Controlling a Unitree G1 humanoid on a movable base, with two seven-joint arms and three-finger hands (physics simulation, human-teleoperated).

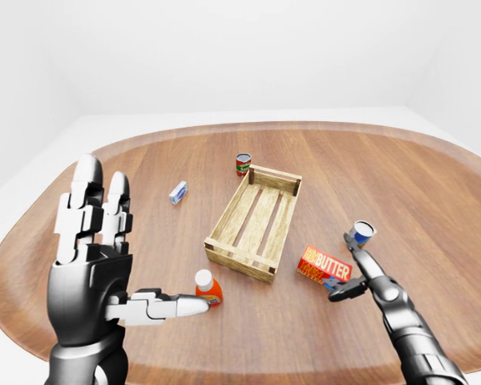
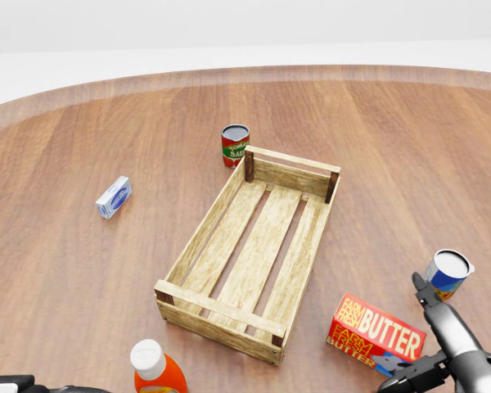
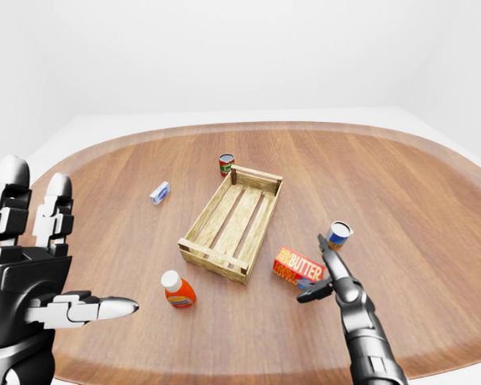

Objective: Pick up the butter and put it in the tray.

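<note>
Currently, left-eye view: butter [image 1: 324,263] lies right of the tray [image 1: 254,224]; right hand [image 1: 353,277] spread beside it, positioned to grasp. Head view: butter outside the slatted tray. Right-eye view: left hand [image 3: 28,277] raised, open, idle.

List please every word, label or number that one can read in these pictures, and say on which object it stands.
"FARM FRESH BUTTER": on the top face of the red butter box, beside the wooden tray.
"SAU": partial white letters on the red can; the rest is cut off.
Small blue and white box: print too small to read.
Orange bottle and blue can: no readable text.
</note>
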